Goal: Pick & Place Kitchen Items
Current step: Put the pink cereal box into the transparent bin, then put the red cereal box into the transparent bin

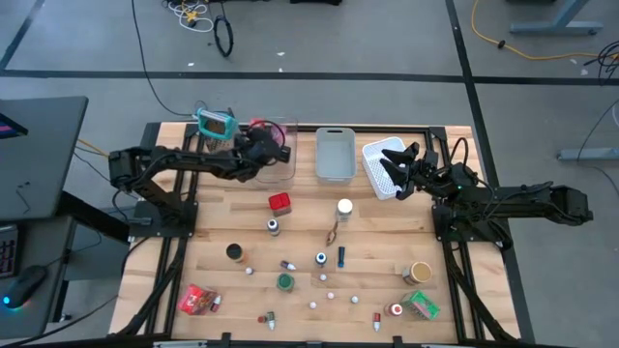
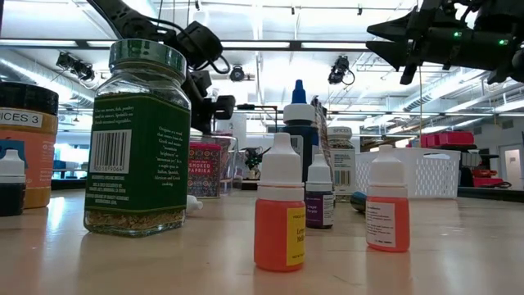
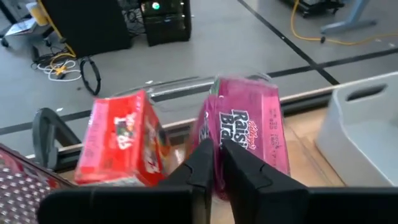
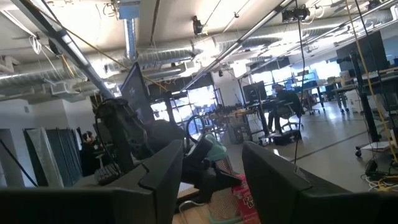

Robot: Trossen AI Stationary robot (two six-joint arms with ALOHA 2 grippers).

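My left gripper (image 1: 268,147) reaches into the clear bin (image 1: 282,166) at the table's far edge and is shut on a pink cereal packet (image 3: 249,127). A red packet (image 3: 121,142) stands next to it in the bin. My right gripper (image 1: 401,164) hangs open above the white basket (image 1: 379,172), touching nothing. More kitchen items lie loose on the table: a red box (image 1: 280,202), a white-capped jar (image 1: 344,207), a dark-lidded jar (image 1: 234,252), a green-lidded jar (image 1: 285,281), a red packet (image 1: 198,300) and several tiny bottles. My left gripper pinches the pink packet between its two fingers (image 3: 202,163) at the packet's near edge (image 3: 219,142). It comes slanting down from the table's left. The packet stands tilted inside the clear bin beside the red packet; whether its bottom rests on the bin floor is hidden.
A grey bin (image 1: 335,153) sits between the clear bin and the white basket. The teal-framed grater (image 1: 215,123) stands just left of the clear bin. In the low view a green-labelled jar (image 2: 139,139) and an orange dropper bottle (image 2: 280,209) stand close by. The table's middle strip has bare wood.
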